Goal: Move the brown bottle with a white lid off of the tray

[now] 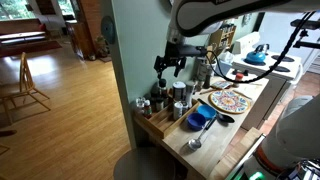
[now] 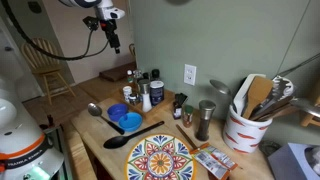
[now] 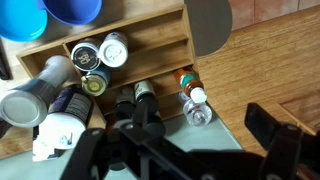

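The light wooden tray holds several small bottles and jars, and shows in both exterior views. A small brown bottle with a white lid stands at the tray's edge, next to a dark bottle. My gripper is open and empty. It hangs well above the tray, with the brown bottle between and just ahead of its fingers. It is also in both exterior views. In the exterior views I cannot pick out the brown bottle among the others.
A round colourful patterned plate, two blue bowls, a metal spoon and a black spoon lie on the wooden counter beside the tray. A utensil crock and a metal shaker stand near the wall.
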Controlling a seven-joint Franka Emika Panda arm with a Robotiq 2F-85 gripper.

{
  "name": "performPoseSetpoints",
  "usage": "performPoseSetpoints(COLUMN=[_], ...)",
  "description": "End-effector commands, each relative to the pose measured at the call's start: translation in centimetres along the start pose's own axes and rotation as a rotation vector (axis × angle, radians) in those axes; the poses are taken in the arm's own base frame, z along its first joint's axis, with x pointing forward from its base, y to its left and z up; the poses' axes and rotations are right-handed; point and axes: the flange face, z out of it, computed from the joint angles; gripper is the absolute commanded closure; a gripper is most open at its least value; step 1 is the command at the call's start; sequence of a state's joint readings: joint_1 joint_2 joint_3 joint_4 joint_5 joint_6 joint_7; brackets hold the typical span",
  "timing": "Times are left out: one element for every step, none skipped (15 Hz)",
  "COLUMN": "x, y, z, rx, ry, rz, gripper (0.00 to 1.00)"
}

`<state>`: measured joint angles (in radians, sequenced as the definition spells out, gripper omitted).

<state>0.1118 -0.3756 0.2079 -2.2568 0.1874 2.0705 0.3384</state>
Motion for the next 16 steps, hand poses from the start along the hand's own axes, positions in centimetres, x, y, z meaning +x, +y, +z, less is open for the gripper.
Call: performPoseSetpoints(x=[0.0, 0.0, 0.0, 0.0, 0.0, 0.0, 0.0, 0.0, 0.0, 0.0, 0.0, 0.0, 0.0, 0.2, 0.2, 0.3], y=[0.0, 0.0, 0.0, 0.0, 0.0, 0.0, 0.0, 0.0, 0.0, 0.0, 0.0, 0.0, 0.0, -0.4, -0.5, -1.0], z=[-0.1, -0.1, -0.1, -0.1, -0.1, -0.1, -0.1, -0.1, -0.1, -0.1, -0.1, -0.1, -0.1, 0.3, 0.5, 1.0], rx=[-0.001, -0.001, -0.001, -0.001, -0.001, -0.001, -0.001, -0.001, -0.001, -0.001, -0.001, -0.001, -0.001, 0.023, 0.016, 0.027], ry=[-0.001, -0.001, -0.001, -0.001, -0.001, -0.001, -0.001, -0.001, -0.001, -0.001, -0.001, -0.001, -0.001, -0.024, -0.025, -0.041], rz=[0.0, 0.0, 0.0, 0.0, 0.0, 0.0, 0.0, 0.0, 0.0, 0.0, 0.0, 0.0, 0.0, -0.003, 0.0, 0.003], gripper=[0.0, 0.0, 0.0, 0.0, 0.0, 0.0, 0.0, 0.0, 0.0, 0.0, 0.0, 0.0, 0.0, 0.0, 0.0, 0.0])
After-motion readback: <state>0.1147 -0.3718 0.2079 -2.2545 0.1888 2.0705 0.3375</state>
